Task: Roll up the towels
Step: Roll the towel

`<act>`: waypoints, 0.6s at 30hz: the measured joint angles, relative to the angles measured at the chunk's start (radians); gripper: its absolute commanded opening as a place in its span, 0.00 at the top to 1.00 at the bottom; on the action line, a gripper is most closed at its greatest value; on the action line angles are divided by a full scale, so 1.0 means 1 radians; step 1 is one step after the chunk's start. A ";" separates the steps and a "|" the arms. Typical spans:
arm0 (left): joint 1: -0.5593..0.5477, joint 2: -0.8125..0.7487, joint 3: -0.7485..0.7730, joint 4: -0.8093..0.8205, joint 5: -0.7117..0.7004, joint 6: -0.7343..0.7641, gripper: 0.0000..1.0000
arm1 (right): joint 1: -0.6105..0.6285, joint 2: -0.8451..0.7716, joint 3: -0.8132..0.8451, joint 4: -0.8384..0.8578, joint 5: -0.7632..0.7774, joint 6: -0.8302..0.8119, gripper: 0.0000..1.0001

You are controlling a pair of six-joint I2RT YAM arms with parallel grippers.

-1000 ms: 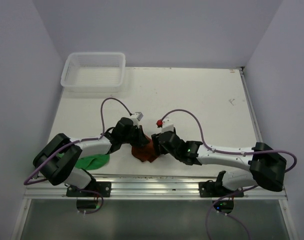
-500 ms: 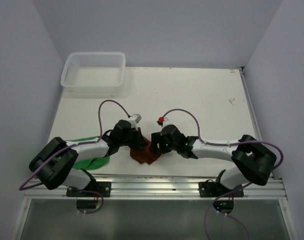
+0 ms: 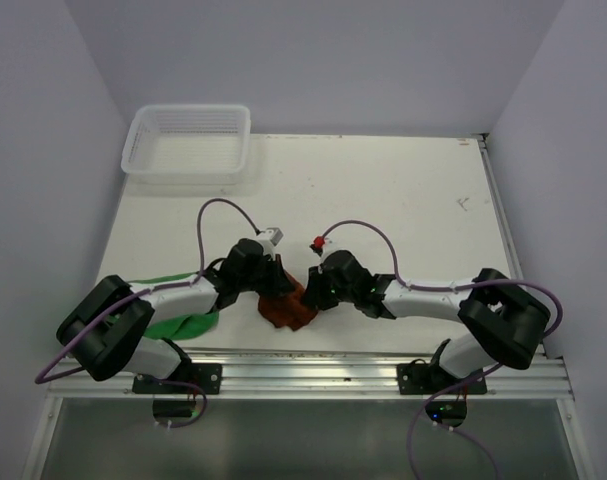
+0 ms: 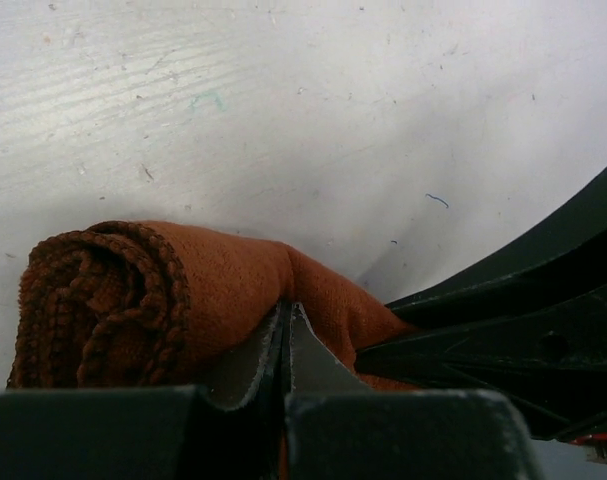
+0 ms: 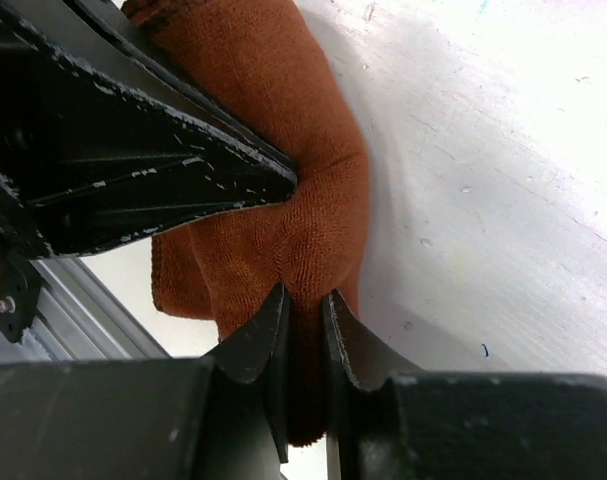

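Note:
The rust-brown towel [image 3: 287, 309] lies bunched near the table's front edge, between my two grippers. In the left wrist view its left end [image 4: 93, 300] is wound into a roll. My left gripper [image 4: 286, 312] is shut, its tips pinching the cloth beside that roll. My right gripper [image 5: 305, 300] is shut on a raised fold of the same towel [image 5: 283, 230], with cloth filling the gap between its jaws. Seen from above, the left gripper [image 3: 268, 291] and right gripper [image 3: 309, 294] nearly touch over the towel. The green towel [image 3: 179, 325] lies flat at the front left, partly under the left arm.
A white mesh basket [image 3: 186, 171] stands at the table's back left corner. An aluminium rail [image 3: 313, 371] runs along the near edge just in front of the towel. Grey walls close in both sides. The left gripper's black body [image 5: 113, 170] fills the right wrist view's upper left.
My right gripper was open over the towel and has now closed on a fold of it. The right arm drew in closer beforehand. The left gripper stayed shut in place.

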 measured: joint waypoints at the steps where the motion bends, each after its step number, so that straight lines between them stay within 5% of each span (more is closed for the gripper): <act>1: 0.000 0.000 0.014 -0.022 -0.006 0.001 1.00 | 0.000 0.000 -0.004 0.006 0.001 -0.001 0.91; 7: 0.019 0.000 0.151 -0.161 -0.059 0.036 1.00 | 0.026 -0.030 -0.018 -0.002 0.099 -0.019 0.94; 18: 0.093 -0.013 0.307 -0.288 -0.124 0.079 1.00 | 0.248 -0.022 0.087 -0.169 0.665 -0.148 0.92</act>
